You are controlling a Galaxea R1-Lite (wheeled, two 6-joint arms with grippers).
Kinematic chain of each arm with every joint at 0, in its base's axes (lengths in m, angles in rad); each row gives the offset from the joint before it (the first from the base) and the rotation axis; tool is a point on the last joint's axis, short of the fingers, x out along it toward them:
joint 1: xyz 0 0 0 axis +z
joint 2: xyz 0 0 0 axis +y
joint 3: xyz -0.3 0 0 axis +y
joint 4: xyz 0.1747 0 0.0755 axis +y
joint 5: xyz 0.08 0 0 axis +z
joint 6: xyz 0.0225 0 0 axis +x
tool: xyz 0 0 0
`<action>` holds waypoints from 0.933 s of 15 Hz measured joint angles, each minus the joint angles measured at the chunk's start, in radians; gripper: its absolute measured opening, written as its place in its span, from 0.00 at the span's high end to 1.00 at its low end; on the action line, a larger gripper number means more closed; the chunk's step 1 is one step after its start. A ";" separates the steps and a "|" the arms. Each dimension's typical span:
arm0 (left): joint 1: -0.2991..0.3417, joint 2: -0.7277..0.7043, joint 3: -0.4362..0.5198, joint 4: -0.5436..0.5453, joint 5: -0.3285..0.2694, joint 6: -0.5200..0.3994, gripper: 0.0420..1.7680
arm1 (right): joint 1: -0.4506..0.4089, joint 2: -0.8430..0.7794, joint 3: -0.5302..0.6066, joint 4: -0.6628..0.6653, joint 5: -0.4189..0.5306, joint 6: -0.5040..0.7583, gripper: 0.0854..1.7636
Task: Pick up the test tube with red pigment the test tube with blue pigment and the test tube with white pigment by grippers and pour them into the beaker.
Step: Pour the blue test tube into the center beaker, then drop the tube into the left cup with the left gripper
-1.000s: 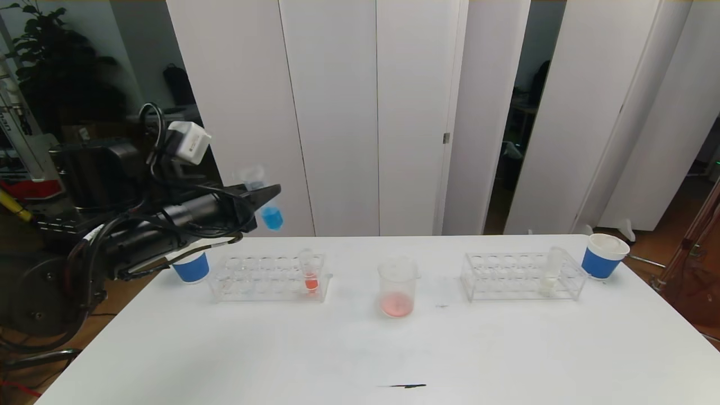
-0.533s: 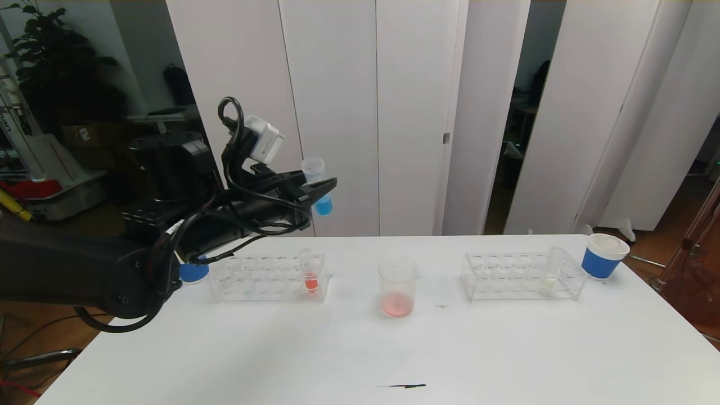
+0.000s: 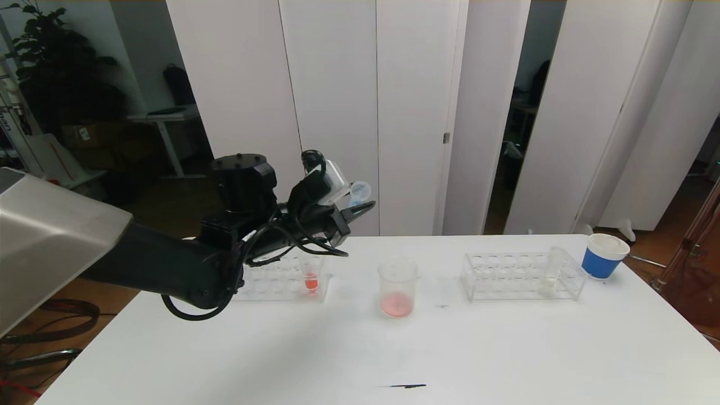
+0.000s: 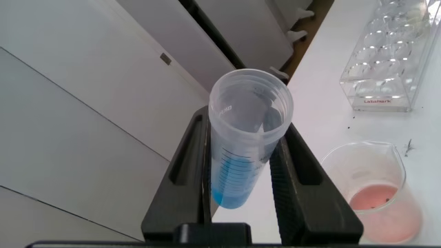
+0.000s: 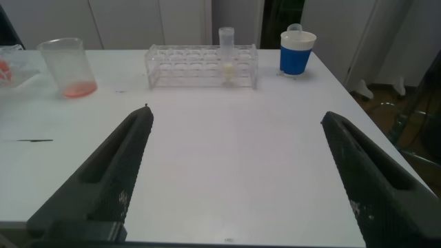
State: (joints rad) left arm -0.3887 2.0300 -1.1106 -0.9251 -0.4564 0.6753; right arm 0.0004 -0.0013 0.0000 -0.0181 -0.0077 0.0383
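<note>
Head view: left gripper (image 3: 360, 209) pinches the blue tube (image 3: 358, 193) above the table (image 3: 506, 349), up-left of the beaker (image 3: 397, 287).
Left wrist: tube (image 4: 244, 138) clamped between fingers (image 4: 189, 158); beaker (image 4: 375, 189) below.
Right wrist: right gripper (image 5: 238, 172) spread wide, holding nothing; white tube (image 5: 227, 48) in rack (image 5: 200, 65).

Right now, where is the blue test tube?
In the head view the blue test tube is clamped in the left gripper, raised above the table, between the left rack and the beaker.

Left rack (image 3: 281, 279): the arm is hiding its nine-o'clock half. Right gripper (image 5: 238, 172): the frame edge is cutting off its base.
</note>
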 joint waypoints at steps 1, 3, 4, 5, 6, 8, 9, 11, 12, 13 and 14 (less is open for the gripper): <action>-0.004 0.017 -0.025 0.011 -0.002 0.056 0.69 | 0.000 0.000 0.000 0.000 0.000 0.000 0.01; -0.010 0.045 -0.067 0.051 -0.004 0.180 0.69 | 0.000 0.000 0.000 0.000 0.000 0.000 0.01; -0.013 0.057 -0.080 0.074 -0.012 0.244 0.69 | 0.000 0.000 0.000 0.000 0.000 0.000 0.01; -0.015 0.069 -0.087 0.084 -0.024 0.303 0.69 | 0.000 0.000 0.000 0.000 0.000 0.000 0.01; -0.017 0.083 -0.090 0.084 -0.032 0.349 0.69 | 0.000 0.000 0.000 0.000 0.000 0.000 0.01; -0.023 0.114 -0.093 0.070 -0.036 0.407 0.69 | 0.000 0.000 0.000 0.000 0.000 0.000 0.01; -0.031 0.128 -0.094 0.068 -0.034 0.423 0.69 | 0.000 0.000 0.000 0.000 0.000 0.000 0.01; -0.050 0.153 -0.109 0.062 -0.027 0.433 0.69 | 0.000 0.000 0.000 0.000 0.000 0.000 0.01; -0.057 0.166 -0.127 0.054 -0.025 0.440 0.69 | 0.000 0.000 0.000 0.000 0.000 0.000 0.01; -0.062 0.183 -0.152 0.031 -0.024 0.452 0.69 | 0.000 0.000 0.000 0.000 0.000 0.001 0.01; -0.068 0.201 -0.174 0.012 -0.023 0.470 0.69 | 0.000 0.000 0.000 0.000 0.000 0.000 0.01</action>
State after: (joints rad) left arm -0.4568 2.2306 -1.2845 -0.9130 -0.4796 1.1453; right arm 0.0004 -0.0013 0.0000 -0.0177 -0.0077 0.0385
